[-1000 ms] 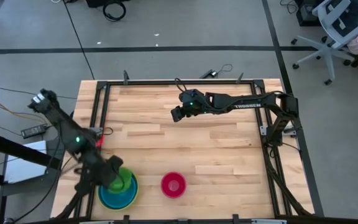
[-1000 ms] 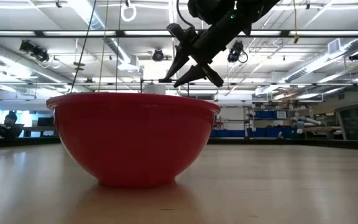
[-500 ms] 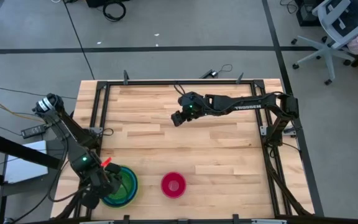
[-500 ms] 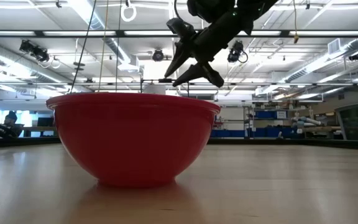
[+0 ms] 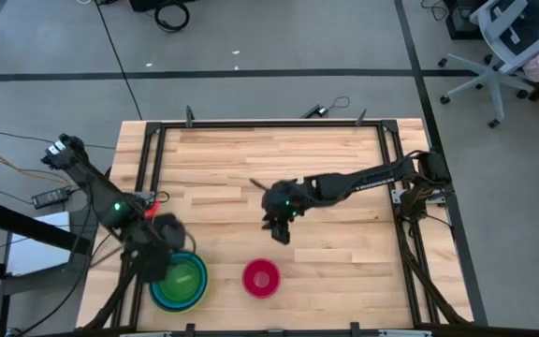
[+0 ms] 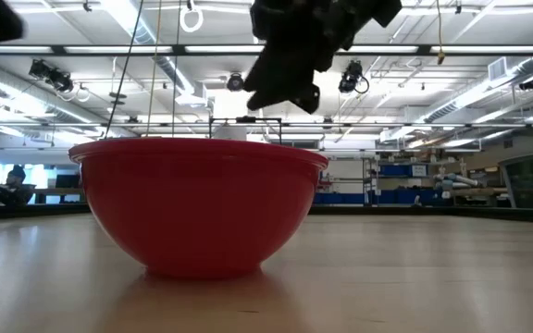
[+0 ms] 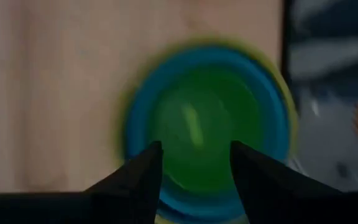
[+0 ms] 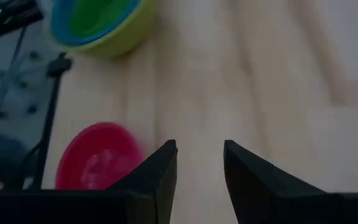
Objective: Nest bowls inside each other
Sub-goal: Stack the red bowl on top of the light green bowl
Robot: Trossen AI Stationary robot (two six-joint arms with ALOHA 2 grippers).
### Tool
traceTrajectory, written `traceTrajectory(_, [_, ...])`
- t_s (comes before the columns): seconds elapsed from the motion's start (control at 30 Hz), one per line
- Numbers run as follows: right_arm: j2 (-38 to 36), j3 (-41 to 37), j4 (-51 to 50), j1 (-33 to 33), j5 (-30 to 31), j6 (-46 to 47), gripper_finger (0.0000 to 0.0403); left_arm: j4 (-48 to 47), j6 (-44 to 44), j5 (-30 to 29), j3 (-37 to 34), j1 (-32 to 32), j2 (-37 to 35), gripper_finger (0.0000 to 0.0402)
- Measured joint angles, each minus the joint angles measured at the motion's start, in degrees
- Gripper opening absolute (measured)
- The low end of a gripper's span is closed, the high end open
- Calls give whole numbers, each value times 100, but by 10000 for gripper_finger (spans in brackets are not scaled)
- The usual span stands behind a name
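Note:
A stack of nested bowls [image 5: 182,281] rests on its base near the table's front left corner: a lime-green outer bowl, blue rims inside it, and a small green bowl [image 7: 199,124] innermost. The pink-red bowl [image 5: 261,278] stands alone on its base to the stack's right, and it fills the low view [image 6: 198,203]. My left gripper [image 7: 194,163] hangs open above the stack's far-left side [image 5: 162,243], touching nothing. My right gripper [image 5: 279,227] is open over bare wood just beyond the pink-red bowl [image 8: 96,159], its fingers [image 8: 166,163] slanting down.
The black frame rail [image 5: 148,168] runs along the table's left edge close to the stack. Bare wood [image 5: 344,253] lies to the right of the pink-red bowl and across the table's far half.
My left gripper dipped toward the stack, then drew back up and toward the far edge, leaving the small green bowl in the stack. My right gripper swung from the far middle of the table toward the near edge, close to the pink-red bowl, rolling as it went.

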Motion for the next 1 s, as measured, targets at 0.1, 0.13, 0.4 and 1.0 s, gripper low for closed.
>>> traceTrajectory(0.1, [220,4,84,252,-267,-265,137,51,67,-618,0,569,-270,189])
traceTrajectory(0.13, [321,4,168,333,-373,-321,137,147,140,-727,3,786,-328,190])
traceTrajectory(0.4, [862,-3,760,574,-883,-195,137,1195,418,-978,4,2212,-205,190])
traceTrajectory(1.0, [1613,-5,654,830,-705,767,125,1381,1048,-814,4,3193,-138,190])
